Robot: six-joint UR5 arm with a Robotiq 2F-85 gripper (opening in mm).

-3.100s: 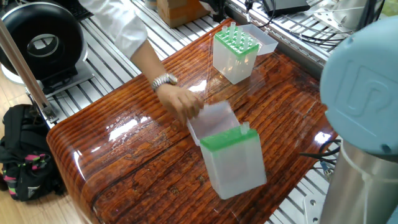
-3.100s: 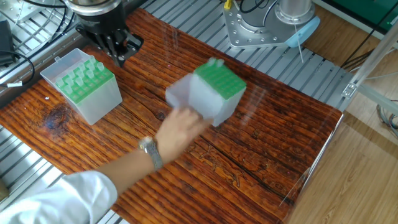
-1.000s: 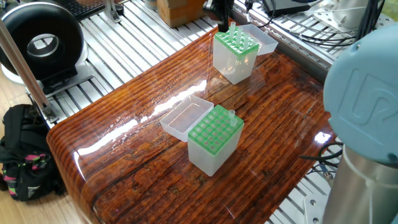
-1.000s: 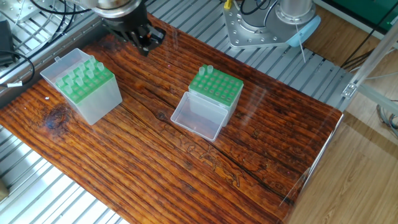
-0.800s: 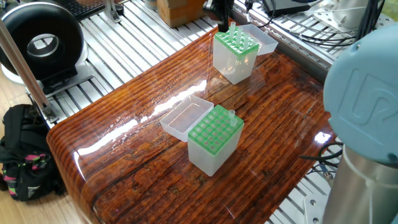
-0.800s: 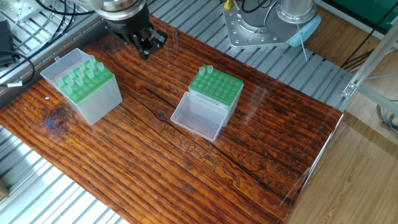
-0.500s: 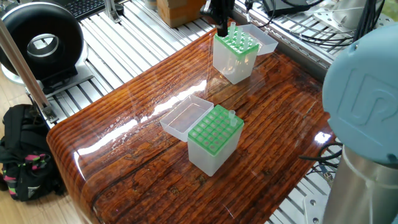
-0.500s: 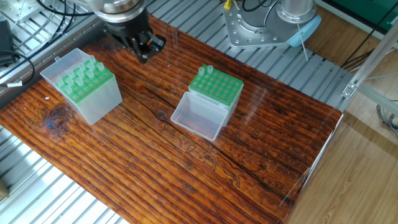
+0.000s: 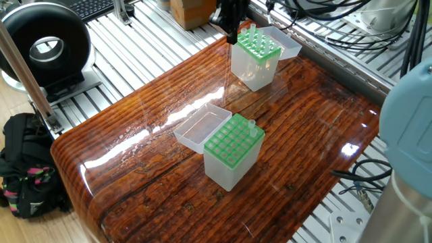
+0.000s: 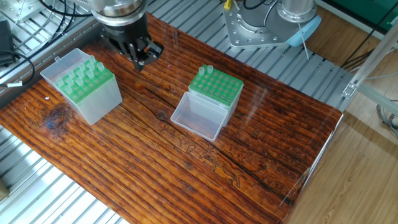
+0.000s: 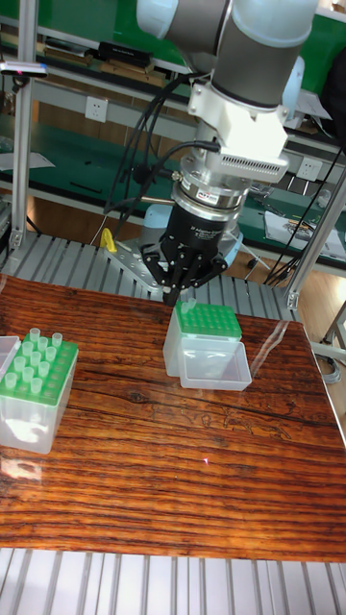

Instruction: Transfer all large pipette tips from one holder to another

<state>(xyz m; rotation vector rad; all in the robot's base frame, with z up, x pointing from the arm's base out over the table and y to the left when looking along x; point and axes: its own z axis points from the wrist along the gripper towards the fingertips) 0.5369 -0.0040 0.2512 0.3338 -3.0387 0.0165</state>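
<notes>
My tool, fingers closed and empty, hangs between two boxes; only the tall view shows its fingers clearly.

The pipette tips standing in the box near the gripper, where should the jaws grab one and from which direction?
Grip one of the pipette tips by its wide top end, which stands above the green rack. Come straight down from above: each tube stands upright with its slim body hidden in the rack, and neighbours crowd it, so a corner tip is probably easiest. The gripper is beside the box.
</notes>
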